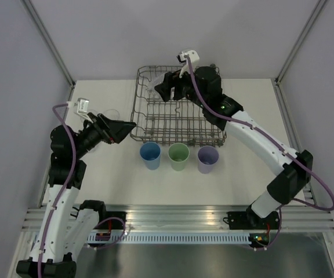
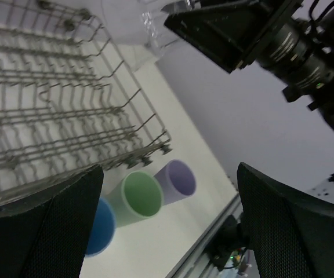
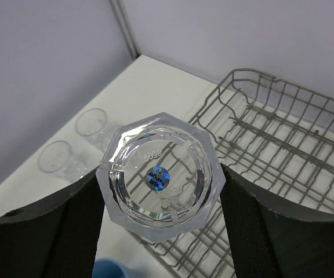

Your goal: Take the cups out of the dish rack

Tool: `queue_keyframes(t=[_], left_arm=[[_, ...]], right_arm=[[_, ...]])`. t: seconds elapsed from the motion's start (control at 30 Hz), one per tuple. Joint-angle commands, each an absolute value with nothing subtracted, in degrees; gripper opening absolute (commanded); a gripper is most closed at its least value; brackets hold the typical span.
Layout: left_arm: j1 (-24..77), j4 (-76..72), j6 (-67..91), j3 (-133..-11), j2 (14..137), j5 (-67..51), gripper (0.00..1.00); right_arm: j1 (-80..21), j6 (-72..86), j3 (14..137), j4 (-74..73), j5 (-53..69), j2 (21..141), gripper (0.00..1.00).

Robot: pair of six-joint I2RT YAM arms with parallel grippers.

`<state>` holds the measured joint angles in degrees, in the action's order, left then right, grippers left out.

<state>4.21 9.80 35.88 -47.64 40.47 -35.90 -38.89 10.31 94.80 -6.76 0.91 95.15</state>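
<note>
Right wrist: right tool (image 3: 162, 226) grips clear glass (image 3: 161, 174), base toward camera, over rack (image 3: 283, 130) edge; likely bound for the rack. Left tool (image 2: 167, 231) open, empty.

white bench (image 1: 254, 116): grey wire dish rack (image 1: 135, 110) sits mid-bench toward the far edge. three tumblers upright, mouths up, in a row just beside the rack's near side: blue cup (image 1: 150, 155), green cup (image 1: 178, 156), lilac cup (image 1: 207, 158), left to right. two clear glasses (image 3: 93, 124) upright between rack and left edge.
</note>
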Motion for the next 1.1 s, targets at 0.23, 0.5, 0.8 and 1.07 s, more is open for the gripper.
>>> queue_keyframes(t=[0.23, 0.5, 0.8, 1.07], left_arm=[[11.8, -39.6, 75.2, -37.4, 44.4, -42.5, 1.0], [18.5, -56.1, 80.2, -36.3, 47.6, -38.1, 1.0], [22.9, -62.0, 82.4, -37.3, 50.8, -36.4, 0.85], [25.1, -62.1, 81.4, -38.3, 50.9, -36.3, 0.31]], right_arm=[[-39.0, 22.3, 79.4, 5.6, 18.7, 74.7, 0.42], [-39.1, 29.8, 72.7, 12.7, 27.5, 67.7, 0.41], [-39.7, 36.3, 67.0, 21.4, 33.0, 66.1, 0.41], [-40.0, 35.8, 66.4, 23.1, 33.3, 65.6, 0.41]])
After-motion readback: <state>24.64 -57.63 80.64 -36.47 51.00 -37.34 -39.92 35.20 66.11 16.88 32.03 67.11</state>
